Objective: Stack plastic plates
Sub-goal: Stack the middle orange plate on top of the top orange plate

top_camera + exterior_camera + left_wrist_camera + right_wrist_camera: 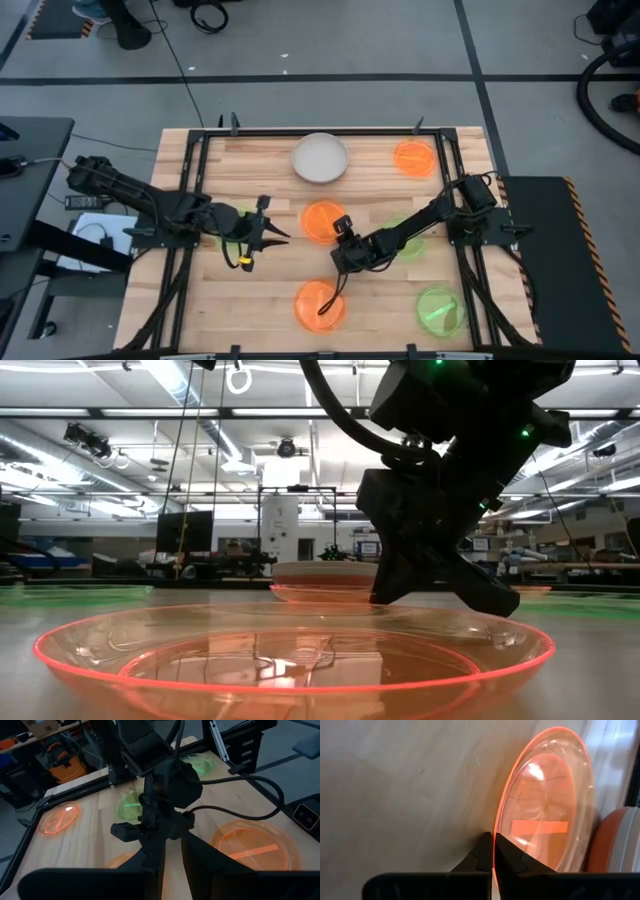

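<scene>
My table (260, 300) is a pale wooden top with plates scattered across it, so that comes first. At the far edge sits the off-white plate (320, 158), the biggest thing in play, with an orange plate (413, 157) beside it toward my right. Another orange plate (321, 221) lies mid-table, and a green plate (440, 310) rests at the near right corner; a second green one shows partly under my right arm. The one I care about is the mid-table orange plate, lying flat.

My right gripper (493, 851) is down at that plate's near rim, fingers pinched together on the thin lip (the wrist view shows the rim running straight between the two tips). My left gripper (268, 236) hangs above the table's left half, carrying nothing I can see; its fingers are slightly parted.

What worries me is how little I hold. The bite is only on the edge of slick, springy plastic, so when I lift, the plate may pivot, sag and slip out, or flick away as it bends. A crooked carry could also clip another plate.
</scene>
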Action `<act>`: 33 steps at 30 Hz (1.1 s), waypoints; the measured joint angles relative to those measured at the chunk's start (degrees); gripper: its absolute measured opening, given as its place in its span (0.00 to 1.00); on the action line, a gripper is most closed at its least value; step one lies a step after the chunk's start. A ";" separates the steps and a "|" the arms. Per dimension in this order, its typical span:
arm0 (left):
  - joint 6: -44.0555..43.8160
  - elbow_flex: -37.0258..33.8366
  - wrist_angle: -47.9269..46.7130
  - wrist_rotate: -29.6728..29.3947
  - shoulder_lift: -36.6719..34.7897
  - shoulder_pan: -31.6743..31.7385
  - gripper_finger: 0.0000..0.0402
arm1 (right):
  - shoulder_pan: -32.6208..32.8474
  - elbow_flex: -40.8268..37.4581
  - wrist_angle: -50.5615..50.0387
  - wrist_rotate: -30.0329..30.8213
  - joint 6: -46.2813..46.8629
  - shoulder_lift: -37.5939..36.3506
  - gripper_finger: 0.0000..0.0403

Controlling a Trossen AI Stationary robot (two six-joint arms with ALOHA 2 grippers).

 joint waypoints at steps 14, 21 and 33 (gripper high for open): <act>-0.48 0.00 -0.25 0.02 0.00 0.00 0.17 | 4.43 -0.05 -6.64 6.70 1.38 -7.15 0.01; -1.77 0.00 -0.35 0.02 0.00 0.00 0.17 | 2.03 -0.02 -26.47 5.18 19.42 -17.12 0.01; -2.60 0.00 -0.24 0.02 0.00 0.00 0.17 | -17.42 -1.12 -52.53 -2.88 53.39 -22.66 0.01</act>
